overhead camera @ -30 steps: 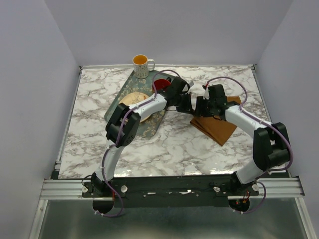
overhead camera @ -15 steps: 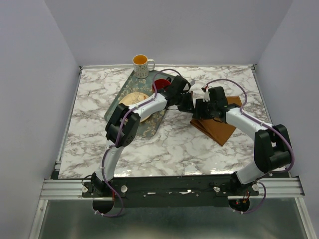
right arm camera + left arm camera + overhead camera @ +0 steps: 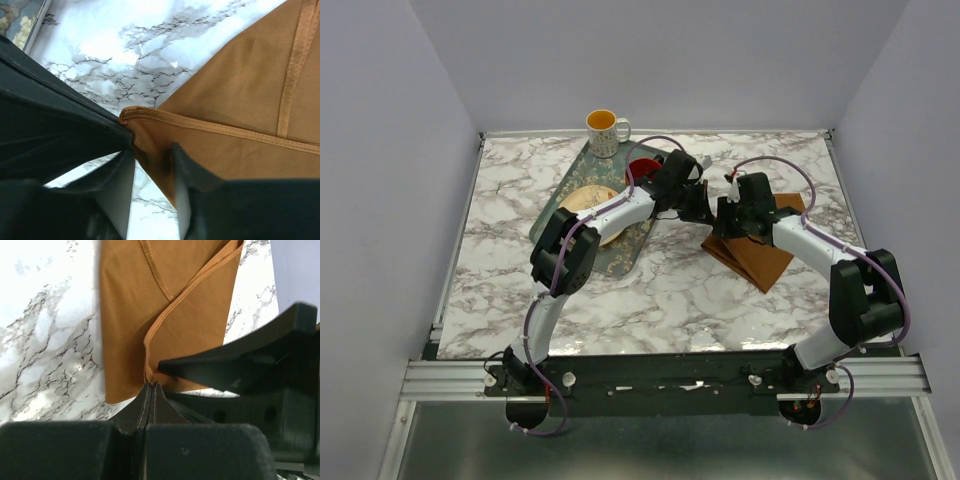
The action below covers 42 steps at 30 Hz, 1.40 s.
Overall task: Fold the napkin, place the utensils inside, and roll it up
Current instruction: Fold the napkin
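The rust-brown napkin (image 3: 760, 255) lies folded on the marble table at centre right. In the left wrist view one corner of the napkin (image 3: 165, 300) is lifted, and my left gripper (image 3: 151, 385) is shut on its hemmed tip. Both grippers meet at that corner in the top view, the left gripper (image 3: 705, 212) just left of the right gripper (image 3: 725, 216). My right gripper (image 3: 152, 150) is open, and its fingers straddle a hanging fold of the napkin (image 3: 240, 90) just below the pinched corner. The utensils are out of view.
A dark green patterned tray (image 3: 620, 252) sits left of centre and holds a tan plate (image 3: 588, 200) and a red bowl (image 3: 642, 168). A yellow-lined mug (image 3: 604, 130) stands at the tray's far end. Grey walls enclose the table.
Both grippers have stayed almost in place with the napkin corner. The right gripper's fingers have narrowed a little around the fold.
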Motion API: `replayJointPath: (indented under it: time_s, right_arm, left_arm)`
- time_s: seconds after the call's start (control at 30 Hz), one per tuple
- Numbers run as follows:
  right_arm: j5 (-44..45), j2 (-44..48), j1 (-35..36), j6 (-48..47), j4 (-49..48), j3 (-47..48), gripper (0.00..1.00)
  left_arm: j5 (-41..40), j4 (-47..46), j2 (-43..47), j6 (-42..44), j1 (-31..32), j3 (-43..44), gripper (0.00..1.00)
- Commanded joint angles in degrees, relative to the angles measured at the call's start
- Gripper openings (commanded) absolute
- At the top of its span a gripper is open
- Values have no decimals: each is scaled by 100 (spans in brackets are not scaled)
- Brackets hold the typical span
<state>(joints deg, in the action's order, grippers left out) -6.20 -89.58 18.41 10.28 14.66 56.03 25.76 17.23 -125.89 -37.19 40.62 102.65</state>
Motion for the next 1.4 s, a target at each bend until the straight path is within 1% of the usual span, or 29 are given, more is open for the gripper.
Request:
replayJointPath:
  time_s: [0.0, 0.03, 0.07, 0.1, 0.13, 0.2, 0.23, 0.27, 0.3, 0.33, 0.37, 0.4, 0.43, 0.47, 0.5, 0.57, 0.6, 0.67, 0.7, 0.77, 0.8, 0.9, 1.03, 1.07, 1.1, 1.13, 1.2, 1.3, 1.37]
  right_arm:
    - [749, 11, 31, 149, -130, 268, 21]
    - [891, 37, 31, 228, -69, 259, 15]
    - [1040, 98, 31, 385, -16, 190, 11]
    - [1372, 177, 31, 456, 106, 128, 2]
    - [1584, 395, 22, 579, 177, 40, 1]
    - [2093, 660, -22, 939, 457, -196, 1]
    - [2305, 992, -48, 1053, 598, -267, 1]
    - [2559, 1169, -66, 1385, 774, -338, 1]
    - [2910, 1371, -162, 1502, 1037, -547, 1]
    - [3079, 1565, -198, 1607, 1135, -654, 1]
    - [3263, 1967, -224, 1904, 1267, -794, 1]
    - [3613, 2145, -242, 2064, 1485, -926, 1]
    - [3756, 2312, -268, 2248, 1662, -1180, 1]
    - [3897, 2662, -286, 2711, 1837, -1304, 1]
    - [4089, 2813, -390, 2916, 2135, -1427, 1]
    - [4240, 3182, -487, 3337, 2304, -1847, 1]
    - [4302, 3488, -740, 3557, 2636, -1894, 1]
    - [4346, 3841, -909, 3971, 2858, -2077, 1]
    - [4346, 4191, -1058, 4025, 2859, -2140, 1]
    - [4329, 4448, -1243, 4226, 2920, -2315, 1]
    - [4320, 4545, -1427, 4262, 2946, -2342, 1]
    - [4521, 4695, -1568, 4394, 2973, -2351, 1]
    - [4680, 4713, -1815, 4334, 2912, -2237, 1]
    - [4654, 4643, -1841, 4150, 2772, -2193, 1]
    - [4619, 4590, -1928, 3670, 2405, -2132, 1]
    - [4358, 4512, -1929, 3387, 2158, -2027, 1]
    - [4206, 4188, -1929, 2771, 1718, -1895, 1]
    - [4267, 3791, -1929, 2680, 1663, -1534, 1]
    - [4574, 3790, -1929, 2707, 1733, -1394, 1]
  left_arm:
    - [237, -10, 372, -113, 139, -43, 0]
    - [184, -18, 459, -122, 130, -70, 14]
    - [123, -10, 529, -113, 130, -174, 23]
    - [27, -44, 617, -130, 130, -245, 31]
    - [-140, -80, 853, -131, 113, -350, 47]
    - [-229, -159, 1100, -122, 87, -631, 54]
    - [-247, -159, 1362, -131, 69, -702, 64]
    - [-273, -176, 1495, -157, 17, -903, 73]
    - [-256, -307, 1645, -192, -10, -1018, 81]
    - [-256, -369, 1942, -227, -28, -1141, 89]
    - [-282, -422, 2093, -227, -28, -1351, 89]
    - [-273, -457, 2216, -219, -37, -1423, 90]
    - [-264, -466, 2426, -210, -37, -1484, 90]
    - [-247, -475, 2524, -201, -45, -1624, 90]
    - [-212, -536, 2612, -210, -54, -1721, 90]
    - [-185, -694, 2963, -262, -72, -2115, 90]
    - [-168, -878, 3078, -332, -89, -2266, 90]
    - [-141, -1028, 3368, -403, -107, -2529, 90]
    - [-133, -1125, 3456, -455, -116, -2722, 90]
    - [-45, -1178, 3606, -465, -116, -2855, 90]
    - [-27, -1187, 3658, -473, -125, -2917, 90]
    - [-62, -1205, 3773, -412, -125, -3005, 90]
    - [-54, -1170, 3738, -351, -151, -3014, 90]
    - [-27, -1170, 3721, -368, -168, -3014, 89]
    - [-10, -1187, 3694, -368, -177, -3005, 89]
    - [-1, -1187, 3642, -385, -177, -2988, 89]
    - [25, -1187, 3580, -412, -177, -2935, 89]
    - [17, -1222, 3492, -456, -186, -2883, 89]
    - [26, -1196, 3413, -465, -186, -2839, 89]
